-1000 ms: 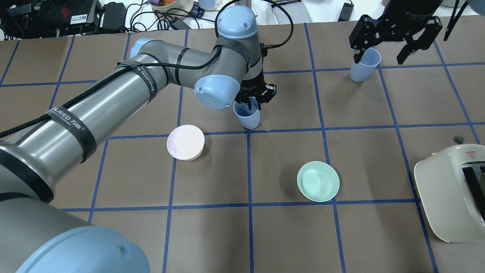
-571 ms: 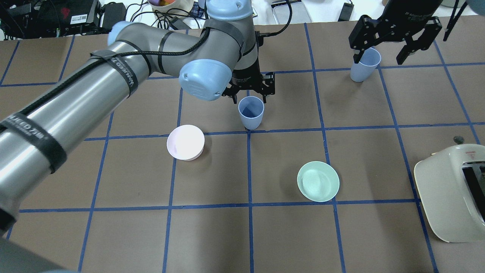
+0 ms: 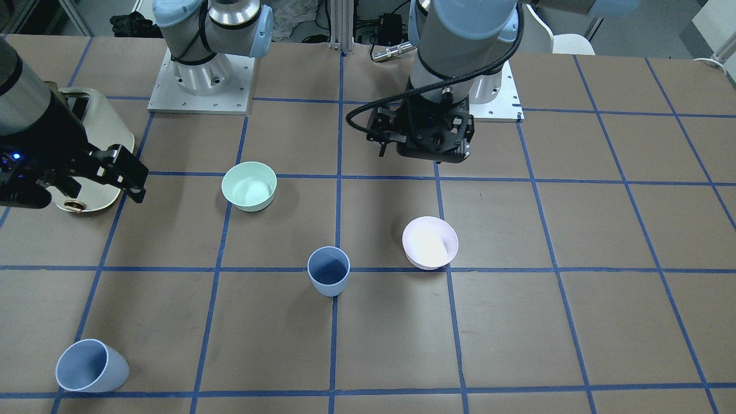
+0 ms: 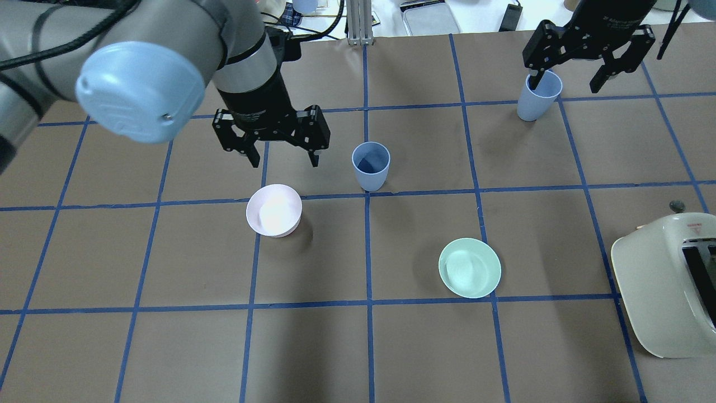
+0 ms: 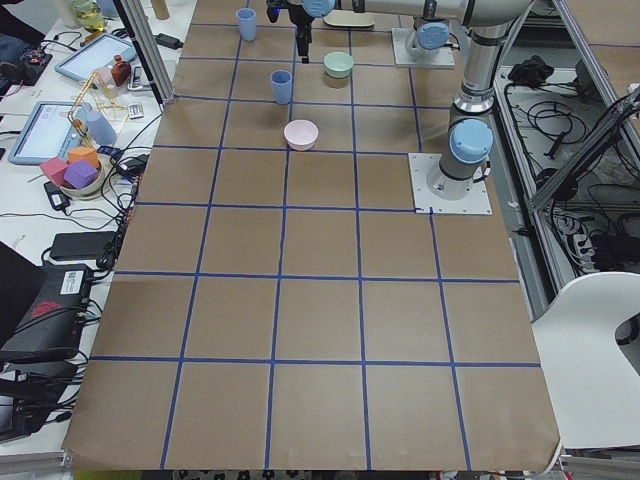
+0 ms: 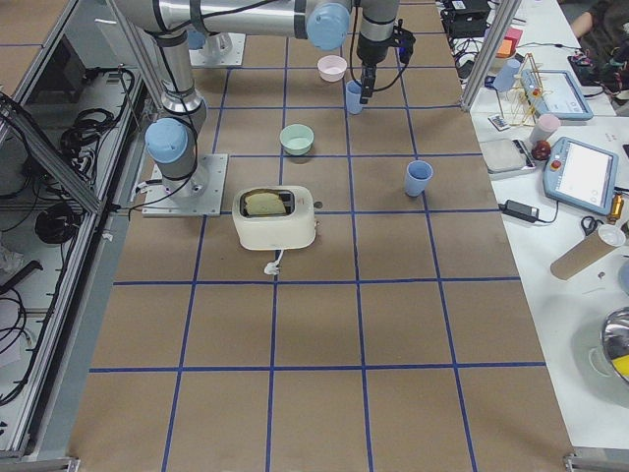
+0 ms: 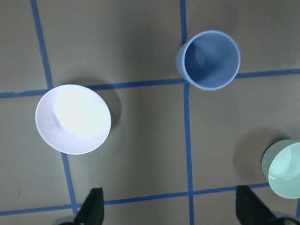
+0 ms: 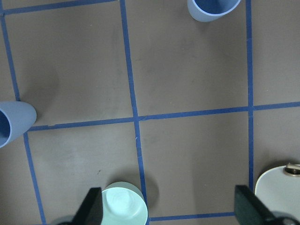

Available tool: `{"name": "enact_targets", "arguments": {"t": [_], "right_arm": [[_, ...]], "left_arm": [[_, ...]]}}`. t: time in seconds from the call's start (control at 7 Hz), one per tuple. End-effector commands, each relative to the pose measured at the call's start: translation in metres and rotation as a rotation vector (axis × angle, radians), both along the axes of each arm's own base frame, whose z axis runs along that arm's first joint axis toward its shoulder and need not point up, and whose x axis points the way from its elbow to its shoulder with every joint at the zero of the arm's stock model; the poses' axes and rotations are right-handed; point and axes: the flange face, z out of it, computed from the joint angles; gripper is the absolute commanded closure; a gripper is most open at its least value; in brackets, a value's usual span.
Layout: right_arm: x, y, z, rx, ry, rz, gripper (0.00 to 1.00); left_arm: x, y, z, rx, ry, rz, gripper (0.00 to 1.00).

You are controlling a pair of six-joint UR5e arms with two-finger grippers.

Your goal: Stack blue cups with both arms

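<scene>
One blue cup (image 4: 370, 166) stands upright and free near the table's middle; it also shows in the front view (image 3: 328, 271) and the left wrist view (image 7: 209, 59). The second blue cup (image 4: 538, 95) stands upright at the far right, and it shows in the front view (image 3: 91, 365) too. My left gripper (image 4: 285, 159) is open and empty, raised to the left of the middle cup. My right gripper (image 4: 565, 84) is open and empty, high above the table beside the far cup. That cup sits at the top edge of the right wrist view (image 8: 14, 123).
A pale pink bowl (image 4: 274, 210) sits just in front of my left gripper. A mint-green bowl (image 4: 470, 267) lies to the right of the middle. A cream toaster (image 4: 668, 285) stands at the right edge. Cables and boxes line the far edge.
My left gripper was around the middle cup's rim. It has let go, risen and moved left. The cup now stands upright and free. The right gripper has barely moved.
</scene>
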Motion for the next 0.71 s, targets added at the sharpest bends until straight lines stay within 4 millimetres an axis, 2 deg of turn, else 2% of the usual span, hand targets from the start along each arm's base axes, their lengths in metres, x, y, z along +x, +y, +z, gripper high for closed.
{"name": "enact_targets", "arguments": {"t": [0.0, 0.14, 0.29, 0.43, 0.57], "right_arm": [[-0.035, -0.070, -0.021, -0.060, 0.075, -0.020, 0.00], [-0.057, -0.109, -0.028, -0.092, 0.084, -0.011, 0.00], [-0.074, -0.144, -0.047, -0.093, 0.089, -0.002, 0.00], [-0.095, -0.164, -0.063, -0.105, 0.093, -0.019, 0.00], [-0.113, -0.183, -0.098, -0.130, 0.101, -0.023, 0.00]], "left_arm": [[0.067, 0.006, 0.032, -0.081, -0.011, 0.023, 0.00], [0.075, 0.007, 0.037, -0.093, -0.023, 0.037, 0.00], [0.077, 0.008, 0.039, -0.094, -0.022, 0.040, 0.00], [0.077, 0.009, 0.039, -0.096, -0.025, 0.039, 0.00], [0.080, 0.007, 0.040, -0.103, -0.032, 0.041, 0.00]]}}
